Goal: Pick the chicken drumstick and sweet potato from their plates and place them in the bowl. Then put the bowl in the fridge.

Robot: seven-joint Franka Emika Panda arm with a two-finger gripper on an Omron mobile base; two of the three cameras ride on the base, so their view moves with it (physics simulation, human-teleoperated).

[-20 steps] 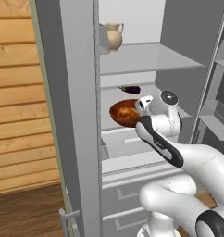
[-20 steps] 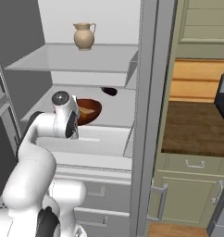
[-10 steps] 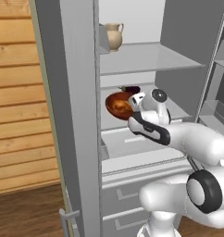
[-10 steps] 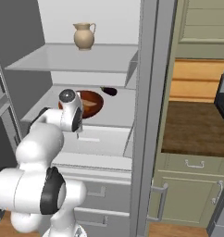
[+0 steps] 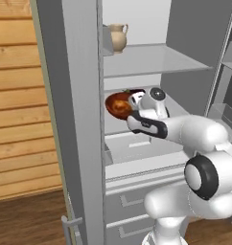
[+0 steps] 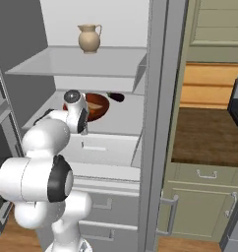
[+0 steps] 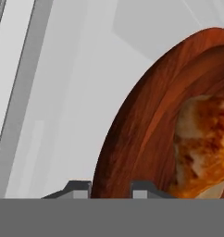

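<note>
Bowl [image 5: 119, 105], mid-frame on the fridge [image 5: 151, 62] shelf, rim pinched in your nearly closed end effector [image 7: 111, 190]; keep holding it.

A wall of pale wooden planks [image 5: 22, 95] stands to the left above a dark wood floor [image 5: 27, 220]. To the right, green cabinets [image 6: 202, 206] with metal handles carry a dark brown counter [image 6: 209, 138], with wood panelling behind.
</note>
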